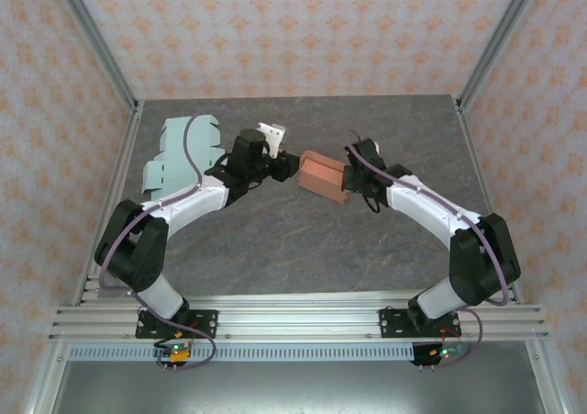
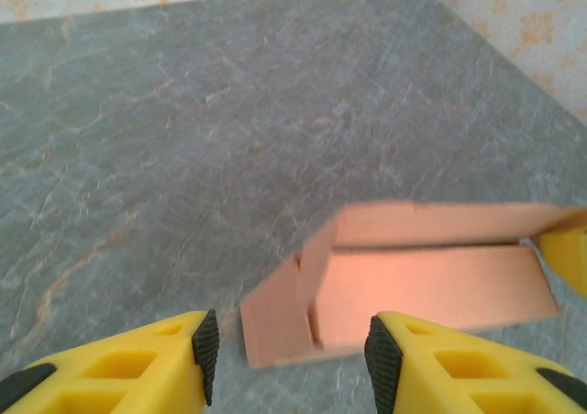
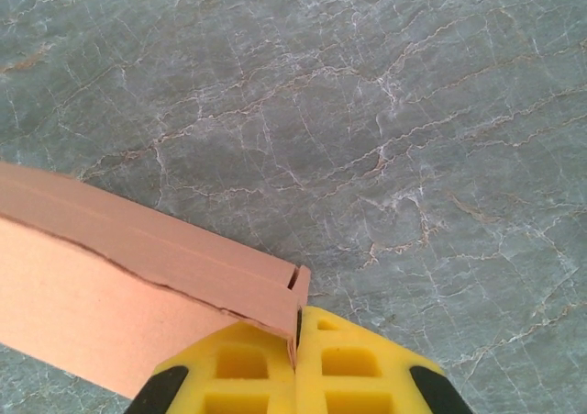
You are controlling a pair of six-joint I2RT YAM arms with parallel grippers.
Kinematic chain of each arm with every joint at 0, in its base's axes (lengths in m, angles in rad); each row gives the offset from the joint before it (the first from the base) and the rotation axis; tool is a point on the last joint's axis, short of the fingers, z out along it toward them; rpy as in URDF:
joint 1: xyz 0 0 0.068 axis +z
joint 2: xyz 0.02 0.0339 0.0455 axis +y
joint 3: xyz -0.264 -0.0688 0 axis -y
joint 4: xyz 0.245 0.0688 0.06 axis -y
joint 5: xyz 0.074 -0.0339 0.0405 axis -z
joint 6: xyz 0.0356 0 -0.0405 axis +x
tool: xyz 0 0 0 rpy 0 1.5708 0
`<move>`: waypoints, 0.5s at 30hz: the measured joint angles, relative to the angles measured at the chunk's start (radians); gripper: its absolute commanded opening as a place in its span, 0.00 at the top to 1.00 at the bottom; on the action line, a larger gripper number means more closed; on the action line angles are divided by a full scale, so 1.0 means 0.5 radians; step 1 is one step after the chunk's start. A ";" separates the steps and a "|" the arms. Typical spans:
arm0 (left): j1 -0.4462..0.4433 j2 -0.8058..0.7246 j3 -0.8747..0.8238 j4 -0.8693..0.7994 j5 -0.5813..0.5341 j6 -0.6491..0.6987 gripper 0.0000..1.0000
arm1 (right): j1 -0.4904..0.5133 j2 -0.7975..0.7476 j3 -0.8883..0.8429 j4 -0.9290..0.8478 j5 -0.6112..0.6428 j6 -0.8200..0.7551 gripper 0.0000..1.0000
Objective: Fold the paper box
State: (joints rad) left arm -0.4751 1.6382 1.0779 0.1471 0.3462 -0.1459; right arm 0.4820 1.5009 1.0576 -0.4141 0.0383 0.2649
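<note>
The paper box (image 1: 323,177), salmon-pink card, lies on the grey marbled table (image 1: 275,249) in the overhead view, between the two arms. The left gripper (image 1: 293,168) sits at the box's left end and the right gripper (image 1: 349,179) at its right end. A pale green flat card blank (image 1: 179,152) lies well apart from the box, to its left. A small white piece (image 1: 271,134) sits near the box, just beyond the left wrist; I cannot tell what it is.

From the left wrist, the paper box (image 2: 413,281) lies open toward the camera, showing its inner floor and its long far wall. The left gripper (image 2: 289,354) is spread, with its black pads (image 2: 207,345) apart and the box's near end flap between them. Bare table shows between the flap and the left-hand pad. The other pad stands just beside the box's near edge, and whether it touches I cannot tell. A bit of yellow finger (image 2: 564,253) shows at the box's far end.

From the right wrist, the paper box (image 3: 119,276) runs off to the left of the fingers, with its long wall facing the camera. The right gripper (image 3: 296,341) is closed, its yellow fingers (image 3: 353,363) pressed together, and the thin card at the box's corner is pinched in the seam between them.
</note>
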 measured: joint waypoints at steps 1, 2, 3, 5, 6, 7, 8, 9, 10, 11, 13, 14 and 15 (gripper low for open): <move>0.000 0.027 0.027 0.011 0.000 -0.010 0.51 | 0.000 0.003 0.014 -0.005 0.001 -0.006 0.96; 0.000 0.053 0.051 0.018 0.000 -0.020 0.53 | 0.000 0.005 0.027 -0.009 0.001 -0.007 0.96; 0.000 0.085 0.078 0.034 0.000 -0.023 0.56 | 0.000 0.007 0.040 -0.012 0.001 -0.008 0.96; 0.000 0.157 0.130 0.052 0.001 -0.027 0.65 | 0.000 0.014 0.063 -0.014 0.001 -0.012 0.96; 0.000 0.193 0.156 0.053 0.004 -0.033 0.67 | 0.000 0.020 0.072 -0.018 0.001 -0.013 0.96; 0.000 0.217 0.173 0.053 0.009 -0.043 0.68 | 0.000 0.024 0.075 -0.018 0.001 -0.013 0.96; -0.002 0.240 0.187 0.054 0.016 -0.059 0.68 | 0.000 0.031 0.075 -0.023 0.001 -0.012 0.96; -0.002 0.252 0.190 0.053 0.020 -0.069 0.68 | 0.000 0.037 0.075 -0.027 0.001 -0.012 0.96; -0.002 0.254 0.190 0.051 0.024 -0.077 0.67 | 0.000 0.041 0.076 -0.028 0.002 -0.012 0.96; -0.005 0.254 0.190 0.052 0.025 -0.083 0.65 | 0.000 0.045 0.076 -0.031 0.002 -0.012 0.96; -0.005 0.253 0.179 0.079 0.032 -0.113 0.58 | 0.000 0.051 0.077 -0.039 0.008 -0.011 0.96; -0.005 0.249 0.159 0.108 0.037 -0.130 0.55 | 0.000 0.053 0.079 -0.039 0.008 -0.008 0.96; -0.005 0.239 0.126 0.139 0.041 -0.140 0.51 | 0.000 0.057 0.082 -0.039 0.009 -0.007 0.96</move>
State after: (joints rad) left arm -0.4778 1.7576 1.1408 0.2165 0.3668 -0.2161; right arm 0.4820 1.5295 1.0988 -0.4335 0.0429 0.2615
